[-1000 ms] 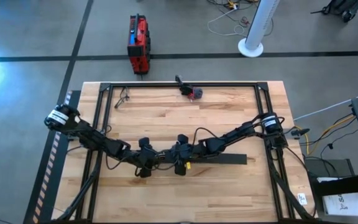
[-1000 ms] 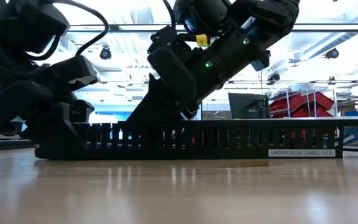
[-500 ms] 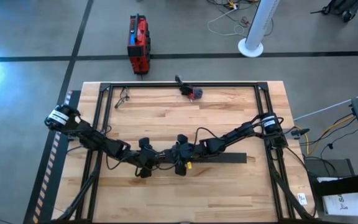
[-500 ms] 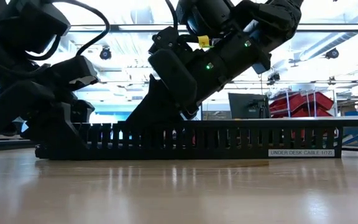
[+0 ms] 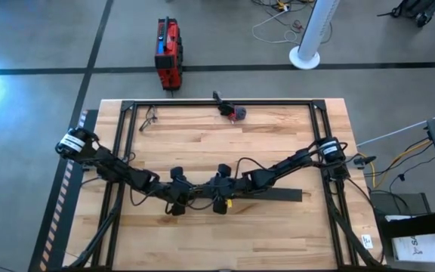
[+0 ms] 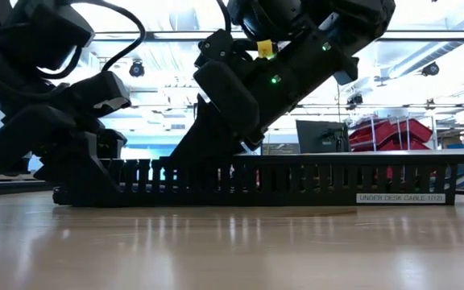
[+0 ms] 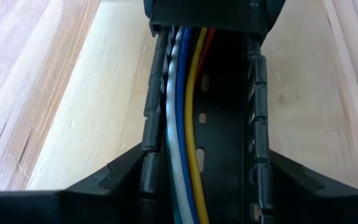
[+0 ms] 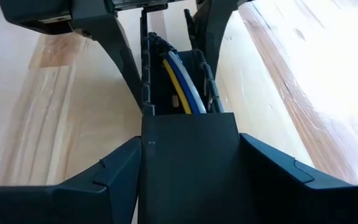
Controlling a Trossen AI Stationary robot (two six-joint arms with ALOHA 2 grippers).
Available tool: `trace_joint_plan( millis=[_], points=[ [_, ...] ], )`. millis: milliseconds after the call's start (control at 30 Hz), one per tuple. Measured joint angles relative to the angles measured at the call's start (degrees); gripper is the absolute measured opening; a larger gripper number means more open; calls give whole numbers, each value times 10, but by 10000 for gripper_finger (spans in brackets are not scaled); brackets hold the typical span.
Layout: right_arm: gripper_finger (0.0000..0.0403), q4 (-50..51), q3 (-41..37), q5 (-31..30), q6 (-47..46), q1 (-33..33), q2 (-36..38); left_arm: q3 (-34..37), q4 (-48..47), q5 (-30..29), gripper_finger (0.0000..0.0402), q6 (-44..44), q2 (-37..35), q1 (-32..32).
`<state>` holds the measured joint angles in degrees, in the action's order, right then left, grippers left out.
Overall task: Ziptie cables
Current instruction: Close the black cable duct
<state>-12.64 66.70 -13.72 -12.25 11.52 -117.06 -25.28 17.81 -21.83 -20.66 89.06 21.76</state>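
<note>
A long black slotted cable tray (image 5: 278,195) lies on the wooden table, parallel to its near edge. The cables (image 7: 182,124), white, blue, yellow and orange, run along the tray's channel. My left gripper (image 5: 181,198) stands at the tray's left end and straddles the open channel (image 7: 202,168). My right gripper (image 5: 219,195) sits just to its right, over a stretch closed by a flat black cover (image 8: 188,174). In the low view both grippers slant down onto the tray (image 6: 296,173). No zip tie shows. My left gripper pinches the tray across its width near its left end, one finger outside each slotted side wall (image 7: 149,118). The fingers slant down and lie across the tray. The tray rests flat on the table. My right gripper clamps the covered stretch of the tray by its two outer sides (image 8: 143,155), one finger on each. It slants down from the table's right, facing the left gripper. The cover hides the cables at that spot, and the tray's underside stays on the table.
A black metal frame (image 5: 127,106) runs round the tabletop. A small dark and red object (image 5: 232,112) and a loose bit of wire (image 5: 149,117) lie at the far edge. A red case (image 5: 168,53) and a white stand (image 5: 308,45) are on the floor beyond.
The tray has slid a little toward the table's right edge, flat on the table, with both grippers still on it.
</note>
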Motion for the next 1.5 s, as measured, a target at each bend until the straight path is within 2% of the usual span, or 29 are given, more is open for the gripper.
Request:
trace_joint_plan(
  millis=[267, 467, 700, 833, 1233, 1500],
  points=[
    [225, 19, -1, 2, -12, 0, 2, 0, 1, 5, 226, -5, 0, 2],
    [225, -72, -5, 43, 14, -3, -14, -2, 18, 9, 227, 15, 1, 1],
    [221, -100, 0, 58, 19, -4, -27, -8, 14, 11, 224, 21, 1, 2],
    [222, -100, 3, 61, 38, -4, -27, -8, 14, 8, 227, 22, 1, 2],
    [224, -36, 8, 129, 39, 0, -13, -1, 14, 8, 226, 11, 0, 2],
    [220, -26, 6, 117, 45, 4, -3, -2, 23, 8, 220, 15, -1, 2]
  ],
)
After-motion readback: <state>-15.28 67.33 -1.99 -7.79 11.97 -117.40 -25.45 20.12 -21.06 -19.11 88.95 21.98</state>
